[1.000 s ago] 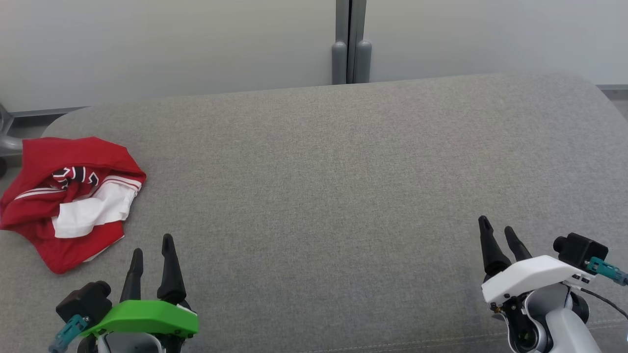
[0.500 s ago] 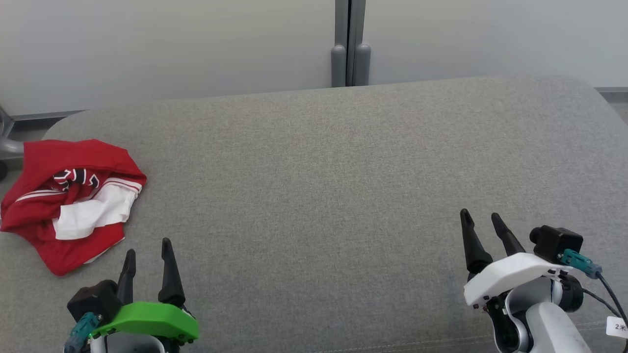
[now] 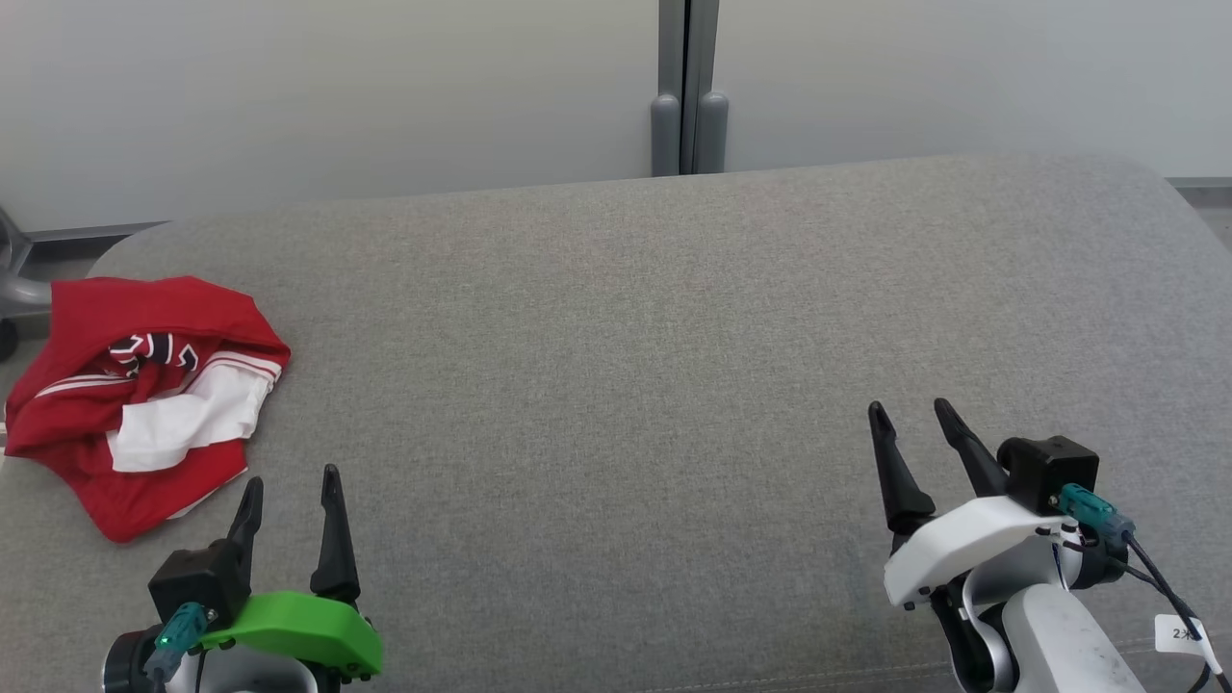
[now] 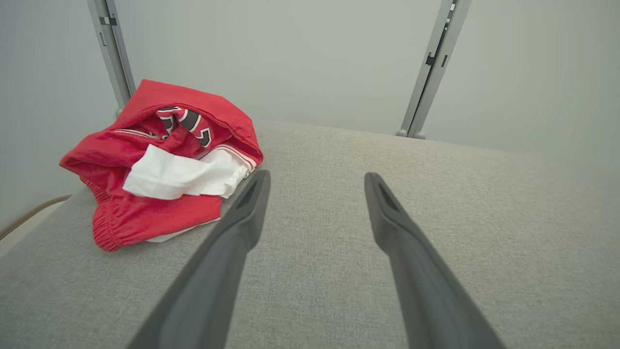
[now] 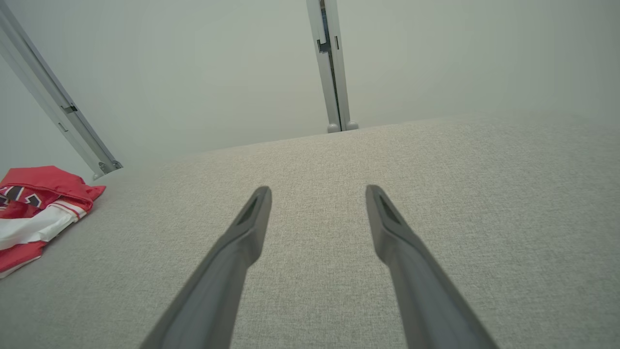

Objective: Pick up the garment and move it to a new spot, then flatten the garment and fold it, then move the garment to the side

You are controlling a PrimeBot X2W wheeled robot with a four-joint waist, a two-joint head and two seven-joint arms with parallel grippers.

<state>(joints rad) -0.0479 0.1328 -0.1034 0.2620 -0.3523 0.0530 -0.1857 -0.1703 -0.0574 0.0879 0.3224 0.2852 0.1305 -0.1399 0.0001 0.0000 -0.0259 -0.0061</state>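
The garment [image 3: 144,399] is a crumpled red piece with white panels and dark lettering, lying at the far left of the grey padded surface [image 3: 626,337]. It also appears in the left wrist view [image 4: 164,165] and at the left edge of the right wrist view [image 5: 38,208]. My left gripper [image 3: 292,486] stands open near the front edge, just right of and below the garment, nothing between its fingers. My right gripper [image 3: 911,414] is open at the lower right, far from the garment, over bare fabric.
A pale wall runs behind the surface, with a grey vertical post [image 3: 687,87] at its middle. A metal chair leg [image 3: 19,279] shows past the left end. The surface's rounded corners fall away at the far left and far right.
My right gripper has moved left and slightly up across the surface. My left gripper has turned a little but stayed in place. The garment lies as before.
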